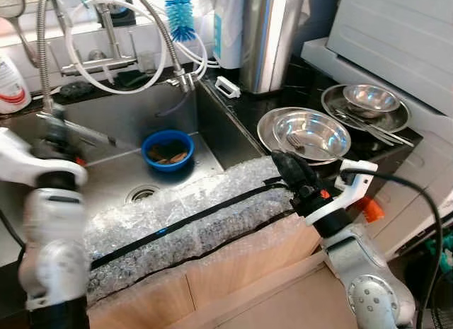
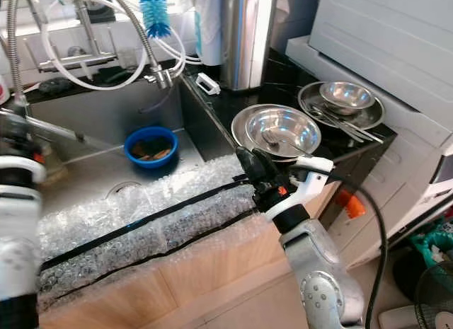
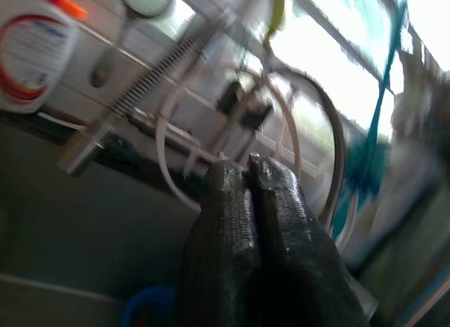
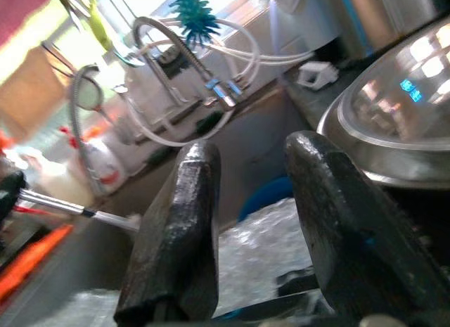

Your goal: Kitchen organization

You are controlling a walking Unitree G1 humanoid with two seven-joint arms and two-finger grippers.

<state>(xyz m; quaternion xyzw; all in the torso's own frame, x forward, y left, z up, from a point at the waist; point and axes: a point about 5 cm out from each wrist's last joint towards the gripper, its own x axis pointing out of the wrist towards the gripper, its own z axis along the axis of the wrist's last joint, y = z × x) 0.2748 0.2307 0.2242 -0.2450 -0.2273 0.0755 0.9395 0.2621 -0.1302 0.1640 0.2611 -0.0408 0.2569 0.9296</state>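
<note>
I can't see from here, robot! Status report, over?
Left gripper shut, over the sink. Right gripper open, by the steel bowl. Blue bowl in sink. Bubble wrap covers the counter edge.

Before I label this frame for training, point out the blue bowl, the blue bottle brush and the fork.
blue bowl (image 1: 167, 149): left eye view, on its near rim, in the sink.
blue bottle brush (image 1: 181, 16): left eye view, on the bristles.
fork (image 1: 294, 143): left eye view, on its tines, inside the steel bowl.
</note>
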